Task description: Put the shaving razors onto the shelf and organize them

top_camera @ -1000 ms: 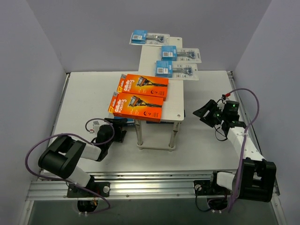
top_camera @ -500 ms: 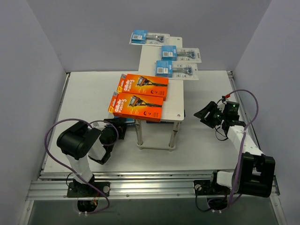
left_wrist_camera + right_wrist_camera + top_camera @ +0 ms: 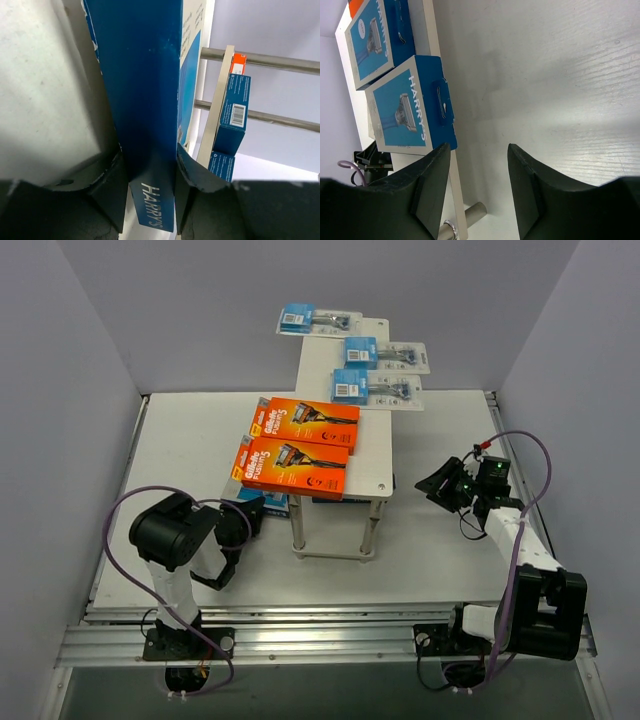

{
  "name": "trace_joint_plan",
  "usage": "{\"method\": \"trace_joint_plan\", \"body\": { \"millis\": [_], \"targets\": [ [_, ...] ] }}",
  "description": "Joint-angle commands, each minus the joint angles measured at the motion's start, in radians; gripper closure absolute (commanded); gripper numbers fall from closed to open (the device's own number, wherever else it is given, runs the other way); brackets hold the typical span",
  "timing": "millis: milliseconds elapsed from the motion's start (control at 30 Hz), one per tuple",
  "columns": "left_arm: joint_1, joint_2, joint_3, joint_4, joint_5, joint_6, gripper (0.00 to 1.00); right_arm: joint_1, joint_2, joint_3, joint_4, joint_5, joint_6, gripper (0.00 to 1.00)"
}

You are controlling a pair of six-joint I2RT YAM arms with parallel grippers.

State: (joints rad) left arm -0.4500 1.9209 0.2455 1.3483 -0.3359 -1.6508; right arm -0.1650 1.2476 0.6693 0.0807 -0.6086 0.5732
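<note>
In the left wrist view my left gripper (image 3: 150, 187) is shut on a flat blue-and-white razor box (image 3: 142, 85), held edge-on, its fingers (image 3: 107, 187) pressed to both faces. From above, that gripper (image 3: 250, 512) sits at the shelf's (image 3: 372, 445) left legs with the box (image 3: 271, 502) on the table top. Two orange razor boxes (image 3: 305, 422) (image 3: 290, 466) and blister packs (image 3: 378, 388) (image 3: 385, 353) (image 3: 318, 318) lie on the shelf top. My right gripper (image 3: 440, 480) (image 3: 480, 175) hangs open and empty, right of the shelf. Two blue boxes (image 3: 412, 105) (image 3: 377, 37) lie on the lower tier (image 3: 431, 35).
Metal shelf legs (image 3: 260, 60) and two more blue boxes (image 3: 232, 115) (image 3: 222, 165) stand just beyond the held box. Grey walls enclose the white table (image 3: 180, 440) on three sides. The farthest blister pack overhangs the shelf's back left corner.
My left gripper has barely moved from its place and has shut on the blue box on the table top. The right gripper's jaws have narrowed a little; that arm barely moved.
</note>
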Motion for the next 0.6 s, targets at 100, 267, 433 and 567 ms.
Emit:
{"method": "trace_joint_plan", "body": {
  "millis": [100, 267, 433, 567],
  "targets": [
    [0.037, -0.134, -0.061, 0.215, 0.009, 0.089, 0.74, -0.01, -0.013, -0.002, 0.01, 0.004, -0.021, 0.56],
    [0.056, -0.308, -0.11, 0.134, 0.028, 0.118, 0.76, -0.01, -0.027, -0.004, 0.005, 0.004, -0.019, 0.56],
    [0.109, -0.549, -0.121, -0.175, 0.095, 0.146, 0.78, -0.01, -0.048, -0.005, -0.009, 0.007, -0.019, 0.56],
    [0.145, -0.909, -0.111, -0.516, 0.138, 0.19, 0.8, -0.005, -0.095, -0.022, -0.016, 0.02, -0.001, 0.56]
  ]
}}
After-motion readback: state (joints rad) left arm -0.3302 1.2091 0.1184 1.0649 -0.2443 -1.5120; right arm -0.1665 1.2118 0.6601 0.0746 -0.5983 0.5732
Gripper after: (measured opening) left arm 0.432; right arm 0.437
